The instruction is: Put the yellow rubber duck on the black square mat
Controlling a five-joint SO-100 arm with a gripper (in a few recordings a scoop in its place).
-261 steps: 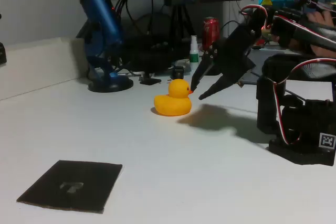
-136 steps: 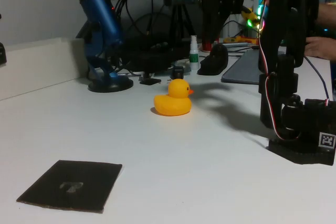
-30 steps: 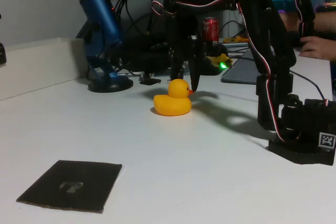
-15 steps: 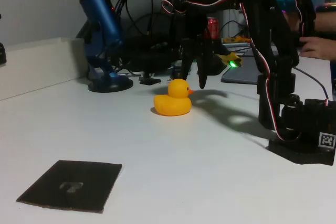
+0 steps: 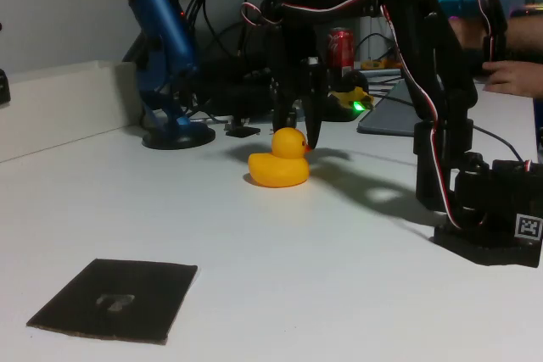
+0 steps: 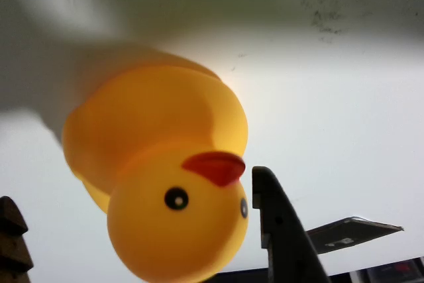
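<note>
Duck: the yellow rubber duck [image 5: 281, 161] sits upright on the white table [image 5: 339, 277], its beak toward the right in the fixed view. In the wrist view the yellow rubber duck [image 6: 165, 190] is very close, the head nearest to the camera.

Jaws: spread apart and pointing down, one finger on each side of the duck's head. They hold nothing.

Gripper: the gripper [image 5: 297, 129] stands just over the duck's head in the fixed view. In the wrist view the right fingertip [image 6: 275, 220] is just beside the head, near the beak. The left fingertip [image 6: 10, 230] is at the picture's edge, with a gap to the duck. I cannot tell if any finger already touches the rubber.

Step in hand: I judge this as the approach to the grasp. The duck is not yet gripped and not lifted.

Next move: it seems the gripper must go a little lower, so that the fingers are around the head or the neck, and then close. The head is round and glossy, so a too high pinch could slip off.

Mat: the black square mat [image 5: 114, 298] lies flat near the front left of the table in the fixed view, well apart from the duck. The carry will be long, toward the camera.

Around: a blue microphone [image 5: 165, 48] stands behind the duck on the left.
</note>
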